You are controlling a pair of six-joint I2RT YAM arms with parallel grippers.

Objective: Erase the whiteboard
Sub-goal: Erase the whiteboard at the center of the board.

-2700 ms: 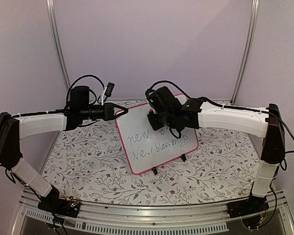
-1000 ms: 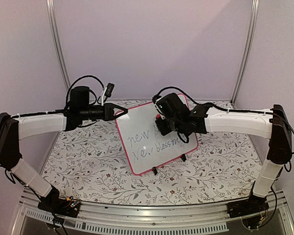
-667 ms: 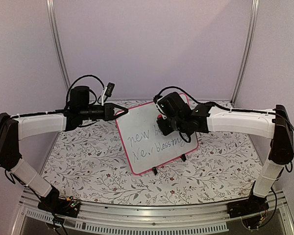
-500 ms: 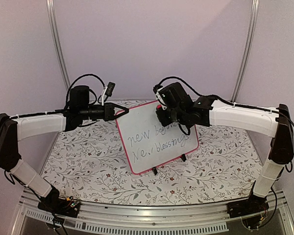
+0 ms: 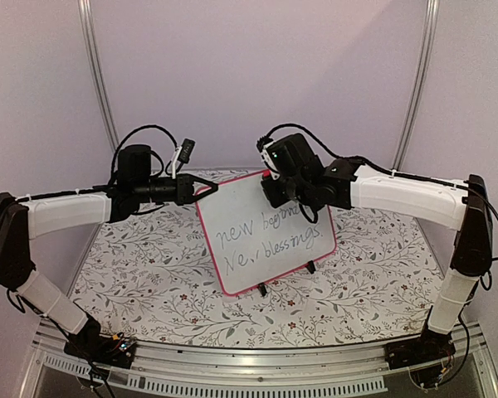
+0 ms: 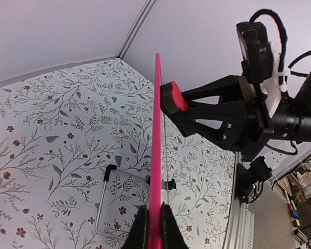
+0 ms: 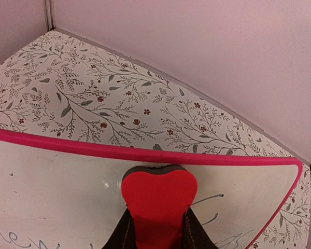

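From above, we see the whiteboard (image 5: 264,217) propped tilted on its black feet (image 5: 261,289) at the middle of the desk (image 5: 133,282), nearer the far edge, with faint handwriting (image 5: 274,240) across it. Our left jaws pinch its top-left corner, we judge to steady it for wiping.

On the left wrist, they clamp shut on the pink rim (image 6: 157,155), seen edge-on.

On the right wrist, our right jaws grip the red eraser (image 7: 158,194), set against the board just under its top rim.

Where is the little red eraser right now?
In the right wrist view, the red eraser sits clamped in the right gripper, pressed against the whiteboard just under its top pink rim.
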